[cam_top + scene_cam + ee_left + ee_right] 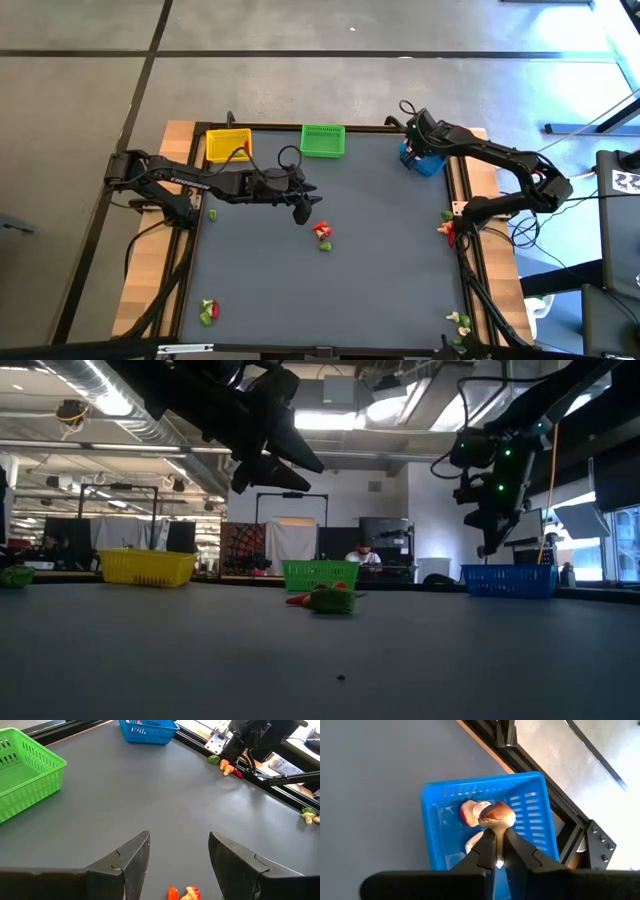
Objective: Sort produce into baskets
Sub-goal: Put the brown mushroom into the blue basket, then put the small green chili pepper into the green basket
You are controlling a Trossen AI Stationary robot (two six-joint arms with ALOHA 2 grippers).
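Three baskets stand along the far edge of the tabletop (330, 290) in your high view: the yellow basket (228, 145) toward the far left corner, the green basket (323, 140) at mid-edge, and the blue basket (424, 160) toward the far right corner, partly under your right gripper (412, 128). Your left gripper (303, 208) hangs near the tabletop's centre, just beside a red and green produce cluster (322, 234); further pieces lie near the near left corner (208, 311), at the right edge (446, 226) and near the near right corner (458, 321). From the low view, both grippers stand clear above the surface, the central cluster (325, 598) lying in front of the green basket (320, 575). Your left wrist view shows that gripper's fingers (131, 857) spread apart and empty, with the red piece (173, 893) and its pale neighbour just ahead of the gap. Your right wrist view shows the right gripper (496, 834) clamped on a brown-capped mushroom piece (497, 815) directly over the blue basket (436, 835), where pale pieces already lie. My judgement: release only while the piece is inside the basket walls, then lift straight up. For the left arm, centre one piece between the fingers before descending, so the neighbour is not nudged aside.
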